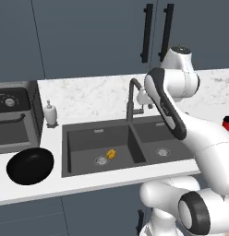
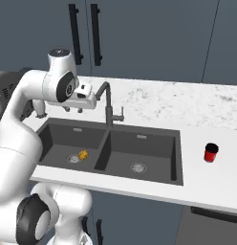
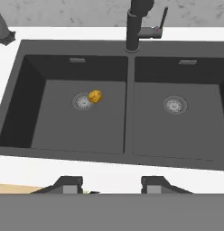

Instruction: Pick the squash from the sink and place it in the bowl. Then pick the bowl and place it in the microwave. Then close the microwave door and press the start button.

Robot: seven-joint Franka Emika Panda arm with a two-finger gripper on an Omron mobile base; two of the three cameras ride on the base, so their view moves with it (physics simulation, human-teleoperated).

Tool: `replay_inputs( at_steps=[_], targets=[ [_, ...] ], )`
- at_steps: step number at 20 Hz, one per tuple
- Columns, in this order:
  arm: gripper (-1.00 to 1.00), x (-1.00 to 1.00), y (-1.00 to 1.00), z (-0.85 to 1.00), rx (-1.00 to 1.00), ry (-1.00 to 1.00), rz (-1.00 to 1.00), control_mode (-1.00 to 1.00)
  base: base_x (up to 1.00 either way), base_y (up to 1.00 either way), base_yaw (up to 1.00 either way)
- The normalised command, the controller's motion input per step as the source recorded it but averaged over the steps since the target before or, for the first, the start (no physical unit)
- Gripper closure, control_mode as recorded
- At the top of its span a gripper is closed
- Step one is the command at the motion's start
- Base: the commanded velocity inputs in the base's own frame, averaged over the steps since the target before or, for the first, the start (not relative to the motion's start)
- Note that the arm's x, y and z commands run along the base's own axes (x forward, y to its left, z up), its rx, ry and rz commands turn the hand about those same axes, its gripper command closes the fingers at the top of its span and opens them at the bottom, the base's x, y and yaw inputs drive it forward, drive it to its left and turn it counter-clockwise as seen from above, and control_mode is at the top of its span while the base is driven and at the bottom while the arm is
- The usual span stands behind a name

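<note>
Overhead, the pincer (image 3: 111,184) hangs high above the front edge of the sink (image 3: 127,135), its two tips standing apart with nothing between them; it holds nothing. In the right base view the pincer (image 2: 74,109) sits up near the faucet (image 2: 108,103), well clear of the basin floor.

The main risk, as I judge it, lies in the long descent: the faucet neck rises just beside the hand, and a careless drop toward the left basin could knock the wrist or forearm against it. The basin walls and the divider could also catch a fingertip if the approach comes in tilted. The squash (image 3: 95,96) is small and lumpy, so it may roll or squirt out if the tips close off-centre, and it rests touching the round drain (image 3: 81,101), whose rim could foul one tip.

From the pincer, the squash lies far below and to the left, on the floor of the left basin. The bowl (image 1: 30,166) waits on the desk (image 1: 88,92) left of the sink.
</note>
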Motion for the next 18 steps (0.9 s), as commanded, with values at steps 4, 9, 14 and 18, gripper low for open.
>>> replay_inputs(
  at_steps=[4, 9, 14, 18],
  targets=[
    [-1.00, -0.41, 0.00, 0.00, 0.00, -0.08, -0.01, -1.00, 0.00, 0.00, 0.00],
    [-1.00, -0.50, 0.44, -0.46, -0.03, -0.01, -0.01, -1.00, 0.00, 0.00, 0.00],
    [-1.00, 0.35, 0.88, -0.92, -0.11, 0.07, -0.17, -1.00, 0.00, 0.00, 0.00],
    [-1.00, 0.71, 0.53, -0.71, -0.09, 0.00, -0.30, -1.00, 0.00, 0.00, 0.00]
  ],
)
